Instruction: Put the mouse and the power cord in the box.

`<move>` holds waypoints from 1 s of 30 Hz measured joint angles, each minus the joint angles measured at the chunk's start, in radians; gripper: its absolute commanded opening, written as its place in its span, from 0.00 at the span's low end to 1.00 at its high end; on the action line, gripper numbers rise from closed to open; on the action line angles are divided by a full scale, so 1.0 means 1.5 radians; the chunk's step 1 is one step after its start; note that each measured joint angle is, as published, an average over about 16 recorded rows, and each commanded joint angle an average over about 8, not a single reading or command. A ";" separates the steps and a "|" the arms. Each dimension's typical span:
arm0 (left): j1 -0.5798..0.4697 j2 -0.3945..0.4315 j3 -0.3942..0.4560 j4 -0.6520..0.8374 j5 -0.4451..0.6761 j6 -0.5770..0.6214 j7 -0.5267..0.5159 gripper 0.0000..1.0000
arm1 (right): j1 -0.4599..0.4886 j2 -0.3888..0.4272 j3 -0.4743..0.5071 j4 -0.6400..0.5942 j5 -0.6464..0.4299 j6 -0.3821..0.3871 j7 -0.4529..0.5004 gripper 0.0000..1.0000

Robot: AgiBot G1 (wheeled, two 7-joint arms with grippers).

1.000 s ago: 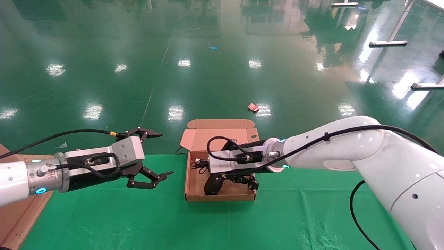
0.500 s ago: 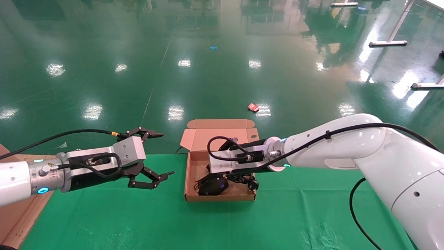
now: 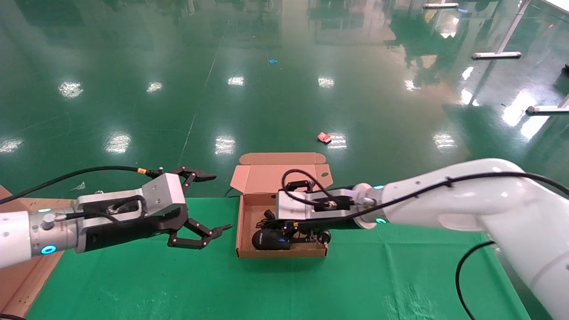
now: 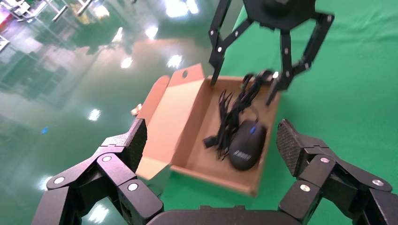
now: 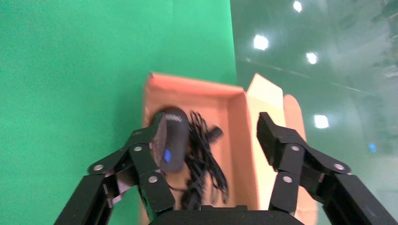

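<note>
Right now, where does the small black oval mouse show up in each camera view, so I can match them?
Head view: small black oval mouse in the shallow brown cardboard box, near front wall.
Left wrist view: mouse in the box, beside the black cable bundle.
Right wrist view: mouse inside the box.
Shared landmark: the box's open lid.

One shallow brown cardboard box (image 3: pixel 242 222) holds one small black oval mouse (image 3: pixel 271 239) and one bundled thin black power cord (image 4: pixel 230 115). Two black grippers are in view, one left (image 3: pixel 209 202) and one right (image 4: pixel 244 77).
</note>
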 measured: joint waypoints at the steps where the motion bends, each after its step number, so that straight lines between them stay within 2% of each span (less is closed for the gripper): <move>1: 0.004 -0.001 -0.008 -0.002 -0.003 0.008 -0.005 1.00 | -0.007 0.008 0.008 0.009 0.008 -0.007 0.007 1.00; 30: 0.129 -0.032 -0.252 -0.075 -0.081 0.250 -0.154 1.00 | -0.201 0.253 0.254 0.265 0.241 -0.205 0.199 1.00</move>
